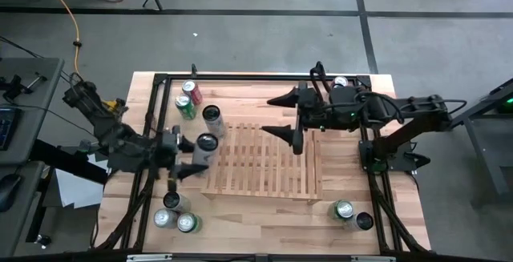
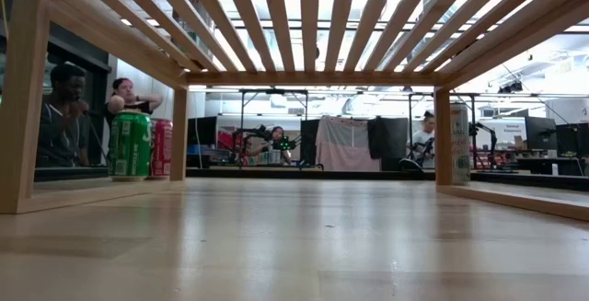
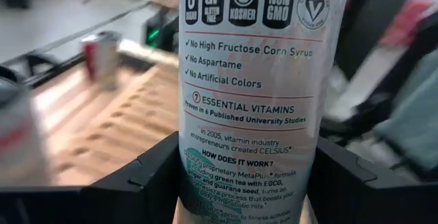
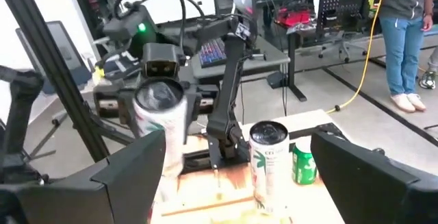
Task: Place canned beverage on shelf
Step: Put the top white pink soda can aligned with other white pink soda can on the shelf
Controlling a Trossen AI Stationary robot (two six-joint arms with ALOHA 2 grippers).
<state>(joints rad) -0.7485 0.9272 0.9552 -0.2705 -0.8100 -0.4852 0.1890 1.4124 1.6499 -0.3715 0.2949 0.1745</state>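
Left tool (image 1: 192,156) clamped on a white canned beverage (image 1: 207,143), held at the left edge of the shelf (image 1: 264,164); fingers (image 3: 147,176) grip the can's lower body in the left wrist view. A second white can (image 1: 212,116) stands on the shelf at that same edge, toward the far side of the desk (image 1: 264,230). Right tool (image 1: 290,116) spread wide, holding nothing, over the shelf's far edge. Green can (image 1: 185,106) and red can (image 1: 191,90) sit off the shelf's far-left corner.
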